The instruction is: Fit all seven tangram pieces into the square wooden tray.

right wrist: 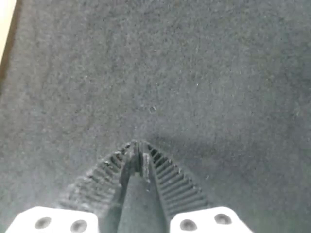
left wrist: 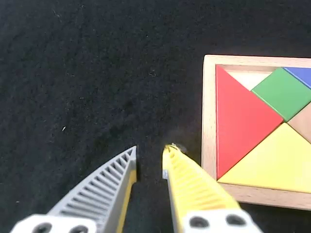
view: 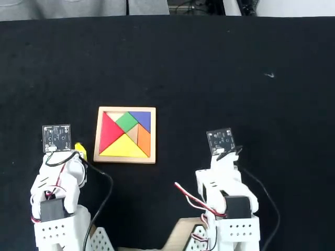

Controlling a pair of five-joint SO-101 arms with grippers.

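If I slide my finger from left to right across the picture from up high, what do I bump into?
white left robot arm → light square wooden tray → red triangle piece → green square piece → orange piece → white right robot arm

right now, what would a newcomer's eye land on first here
The wooden tray, packed with bright pieces such as the red triangle and the yellow triangle, stands out on the black table, between the two arms and nearer the left one. The left gripper sits nearly shut and empty just beside the tray's edge. The right gripper is shut over the table, holding nothing.
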